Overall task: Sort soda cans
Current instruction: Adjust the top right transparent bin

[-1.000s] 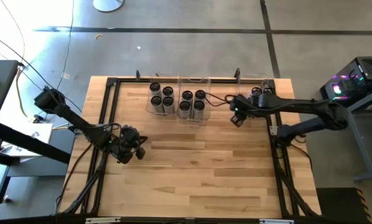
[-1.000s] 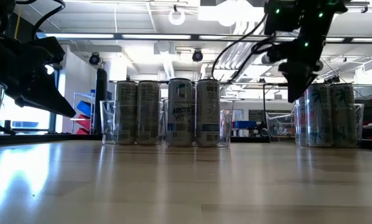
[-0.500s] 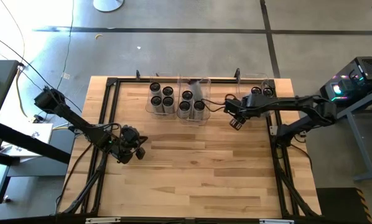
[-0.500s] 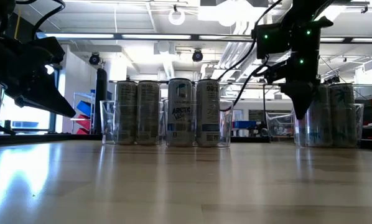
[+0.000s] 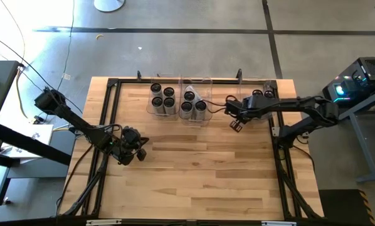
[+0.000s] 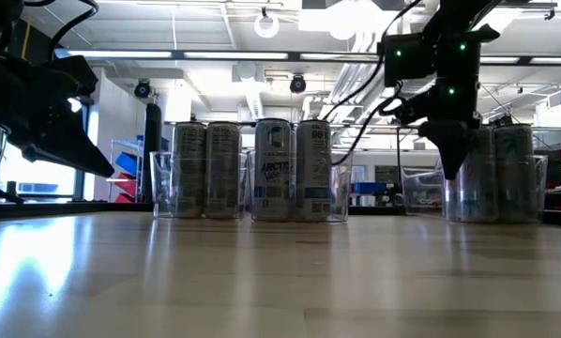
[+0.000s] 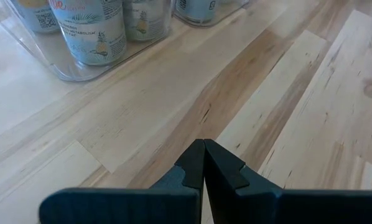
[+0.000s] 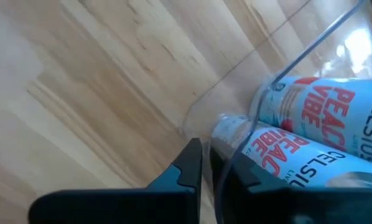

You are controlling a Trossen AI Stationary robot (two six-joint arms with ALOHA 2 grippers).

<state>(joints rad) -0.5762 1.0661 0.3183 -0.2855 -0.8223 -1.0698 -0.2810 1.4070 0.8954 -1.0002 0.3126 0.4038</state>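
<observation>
Silver soda cans (image 6: 271, 169) upright in clear bins (image 5: 197, 82); both tools closed, the left empty, the right gripping the right bin's wall.

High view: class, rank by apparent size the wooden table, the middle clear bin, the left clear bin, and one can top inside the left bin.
Largest to smallest:
wooden table
middle clear bin and left clear bin: alike, not ranked
can top

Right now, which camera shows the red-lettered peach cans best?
The right wrist view: the silver peach cans with red lettering show at its lower right behind the clear plastic bin. High view shows only dark tops; low view shows them half hidden behind the right gripper.
</observation>
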